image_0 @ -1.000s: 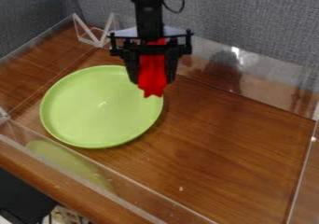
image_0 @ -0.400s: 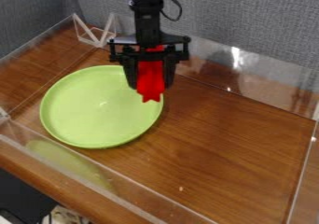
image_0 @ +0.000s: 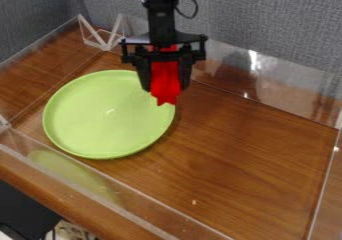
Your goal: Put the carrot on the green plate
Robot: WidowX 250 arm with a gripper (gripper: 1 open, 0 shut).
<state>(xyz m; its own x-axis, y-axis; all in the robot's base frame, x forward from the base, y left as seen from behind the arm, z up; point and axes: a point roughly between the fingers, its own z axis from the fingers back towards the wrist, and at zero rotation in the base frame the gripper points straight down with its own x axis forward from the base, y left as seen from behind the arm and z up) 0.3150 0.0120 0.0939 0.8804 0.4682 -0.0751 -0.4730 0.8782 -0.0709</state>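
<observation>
1. Red stands out first: the carrot (image_0: 164, 81), a blocky stick, hangs upright between the fingers of the gripper (image_0: 163, 56), its lower end pointing down toward the table. Held along most of its length, only its lower tip stays clear below the fingers, so it can be lowered without the fingers reaching the surface first.

2. The jaws are part-way closed and clamped on the carrot; they look narrow only because the stick itself is slim.

3. The green plate (image_0: 94, 119) lies flat on the wooden table (image_0: 254, 154), to the left of and below the gripper in the picture. The carrot's lower tip appears over the plate's far right rim, or just beyond it; from this single slanted view I cannot say whether it hangs over the plate or over the wood beside it, nor whether the tip touches anything.

4. The arm points straight down, which suits a vertical set-down: the stick would land end-first and then tip over.

5. In my judgement the carry is nearly finished and the release is what remains. A shift toward the plate's middle would likely help, so that the carrot falls inside the raised rim and not across it.

6. Clear walls (image_0: 287, 74) fence in the table and leave little room to the sides.
</observation>
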